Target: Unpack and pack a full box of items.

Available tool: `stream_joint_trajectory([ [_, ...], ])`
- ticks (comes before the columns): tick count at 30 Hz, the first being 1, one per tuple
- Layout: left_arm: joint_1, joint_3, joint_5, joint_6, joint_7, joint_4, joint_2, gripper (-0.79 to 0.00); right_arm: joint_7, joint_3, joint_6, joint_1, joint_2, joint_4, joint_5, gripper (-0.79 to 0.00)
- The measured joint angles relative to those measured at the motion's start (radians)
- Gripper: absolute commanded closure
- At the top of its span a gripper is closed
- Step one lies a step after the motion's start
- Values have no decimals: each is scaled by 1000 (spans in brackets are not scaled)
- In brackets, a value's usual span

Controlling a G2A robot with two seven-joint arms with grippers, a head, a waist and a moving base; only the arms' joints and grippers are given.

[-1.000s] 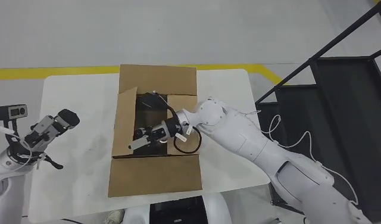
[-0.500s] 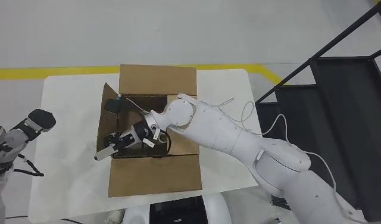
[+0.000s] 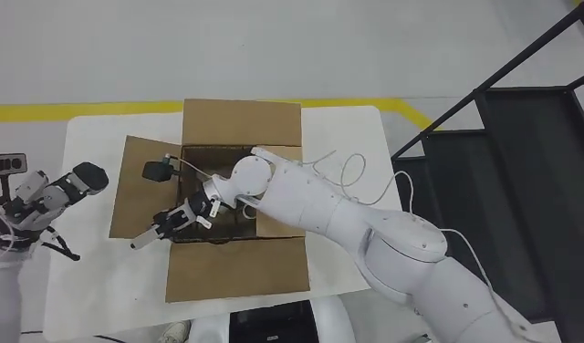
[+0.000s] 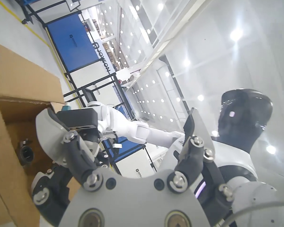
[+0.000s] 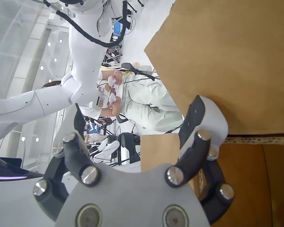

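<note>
An open cardboard box (image 3: pixel 239 124) stands mid-table, its inside dark and its contents not discernible. The left flap (image 3: pixel 137 192) lies folded out flat over the table. My right arm stretches across the box, and my right gripper (image 3: pixel 155 233) is open over the box's left edge, beside that flap. In the right wrist view the right gripper (image 5: pixel 137 119) holds nothing, and one finger (image 5: pixel 198 124) rests against the brown flap (image 5: pixel 227 48). My left gripper (image 3: pixel 87 177) is open above the table's left edge, apart from the box. In the left wrist view the left gripper (image 4: pixel 120 128) is empty and points upward past the box (image 4: pixel 14 119).
The white table (image 3: pixel 100 279) has bare room left of the box and in front of it. The front flap (image 3: pixel 237 268) ends just short of the near edge. A black metal staircase (image 3: pixel 529 161) stands off the table to the right, and a yellow floor line (image 3: pixel 91 111) runs behind.
My right gripper swept leftward across the box and the left flap went from upright to lying flat outward. The left arm shifted a little at the table's left edge.
</note>
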Motion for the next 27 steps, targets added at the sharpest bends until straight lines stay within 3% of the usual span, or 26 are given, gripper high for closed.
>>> stream_joint_trajectory([
  [6,-97,93,193,-11,74,144,-4,-785,26,19,-33,4,-23,54,4,-785],
  [12,-138,139,290,-15,143,257,-9,-785,77,81,-86,4,2,45,22,-785],
  [15,-158,171,325,-5,136,291,-11,-785,95,133,-103,-2,37,15,17,-785],
  [20,-190,242,366,6,116,304,-18,-785,70,262,-114,-60,131,-61,-33,-785],
  [27,-255,342,452,26,108,343,-29,-785,78,517,-51,-279,289,-351,-142,-785],
])
